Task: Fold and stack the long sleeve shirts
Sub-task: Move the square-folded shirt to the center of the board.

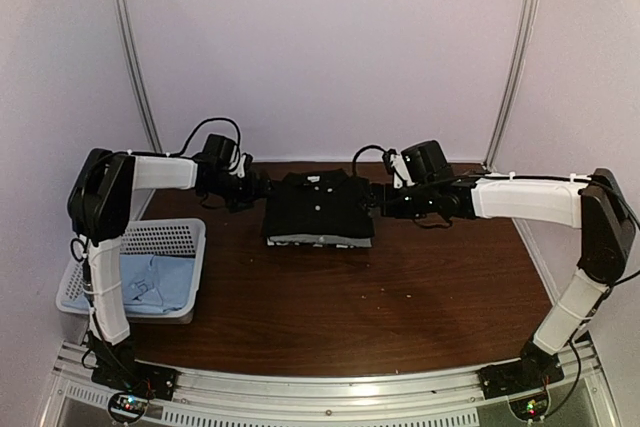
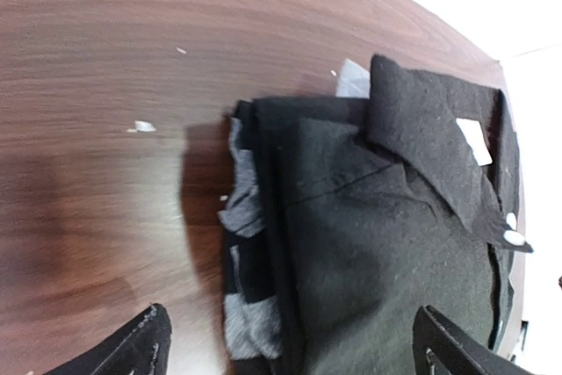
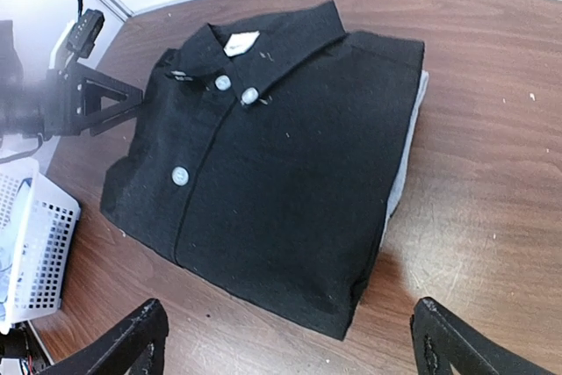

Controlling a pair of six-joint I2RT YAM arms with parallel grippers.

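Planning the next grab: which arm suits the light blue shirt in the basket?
Left. The white basket holding the light blue shirt sits beside the left arm's base, and the left gripper is open.

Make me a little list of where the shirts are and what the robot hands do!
Top of stack: folded black shirt
Underneath: grey shirt, edge peeking out
Basket: white lattice basket, left side of table
Inside it: crumpled light blue shirt
Left gripper: open, beside stack
Right gripper: open, beside stack
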